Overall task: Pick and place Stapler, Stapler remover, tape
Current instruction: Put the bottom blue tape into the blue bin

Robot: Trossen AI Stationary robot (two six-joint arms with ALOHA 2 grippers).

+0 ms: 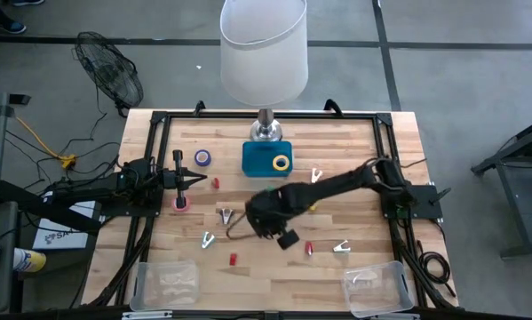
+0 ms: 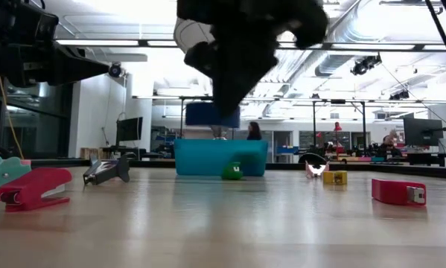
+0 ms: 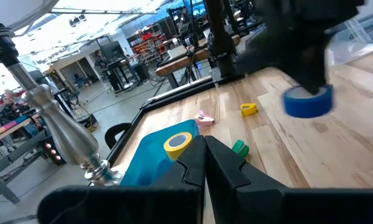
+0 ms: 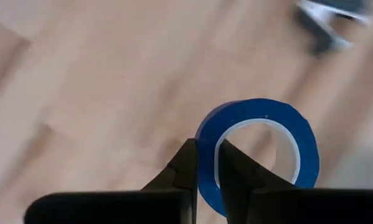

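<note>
My right gripper (image 1: 261, 218) hangs over the table's middle, shut on a blue tape roll (image 3: 307, 101), which the gripper hides in the high view. My left gripper (image 1: 190, 180) is shut and empty at the left side, between a purple tape roll (image 1: 202, 158) and a pink one (image 1: 183, 204), both lying flat. A yellow roll (image 1: 281, 163) sits in the blue tray (image 1: 257, 158). A small red stapler (image 2: 33, 186) and a dark staple remover (image 2: 107, 170) rest on the wood. My right gripper (image 4: 205, 165) pinches the ring wall of the blue tape (image 4: 206, 180), with one finger (image 4: 236, 171) inside the hollow and the other (image 4: 186, 165) outside. The fingers point down from above. The roll hangs at the fingers, lifted clear of the table.
A lamp with a white shade (image 1: 264, 49) stands behind the tray at the far edge. Two clear bins (image 1: 166, 283) (image 1: 377, 286) sit at the near corners. Metal clips (image 1: 226, 213) (image 1: 341, 247) and small red pieces (image 1: 308, 248) lie scattered around the middle.
</note>
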